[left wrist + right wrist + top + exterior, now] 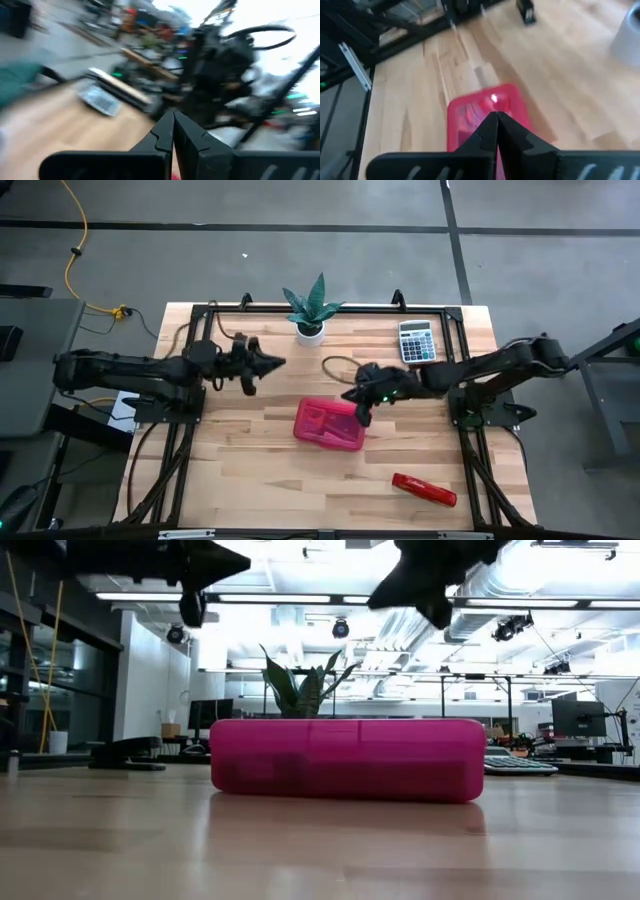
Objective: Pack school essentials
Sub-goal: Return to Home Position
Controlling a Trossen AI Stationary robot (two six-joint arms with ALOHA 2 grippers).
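A pink translucent case [329, 424] lies flat at the table's middle, lid shut, with dim shapes of the stationery inside; it also shows in the low view [348, 759] and the right wrist view [490, 114]. No loose crayon box, scissors, pencil, marker or eraser shows. My right gripper [347, 394] hovers shut just above the case's far right corner, fingertips together [496, 116], well clear of it in the low view [372, 602]. My left gripper [281, 362] hangs shut in the air left of and beyond the case [173, 116], pointing toward the table's right.
A grey calculator [416, 340] lies at the far right. A potted plant [310, 311] stands at the far edge's middle. A red stapler [424, 489] lies near the front right. A dark cable loop [338, 367] juts from my right arm in the air. Bare wood spreads at front left.
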